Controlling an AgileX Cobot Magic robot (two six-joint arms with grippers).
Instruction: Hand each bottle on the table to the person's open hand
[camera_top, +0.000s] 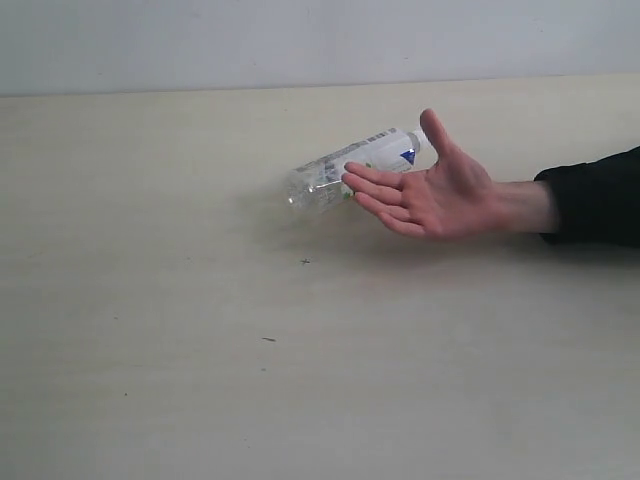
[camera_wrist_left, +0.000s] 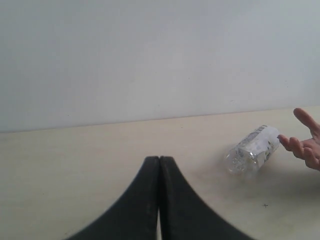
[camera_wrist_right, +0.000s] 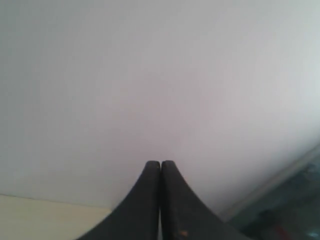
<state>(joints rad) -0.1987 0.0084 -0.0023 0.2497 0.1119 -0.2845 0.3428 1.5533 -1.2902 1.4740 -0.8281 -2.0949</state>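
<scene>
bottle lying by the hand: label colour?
White, with a small blue mark, on a clear bottle. Shows best in the exterior view.

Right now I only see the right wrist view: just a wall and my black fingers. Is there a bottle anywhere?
Observer: Yes. One clear bottle with a white label lies on its side on the table.
Operator: Is somebody there to take it?
Observer: A person's open hand, palm showing, is held right by the bottle. I can't tell if they touch.
Operator: What about my other arm?
Observer: The left gripper has its fingers pressed shut, holding nothing, with the bottle off to one side of it.
</scene>
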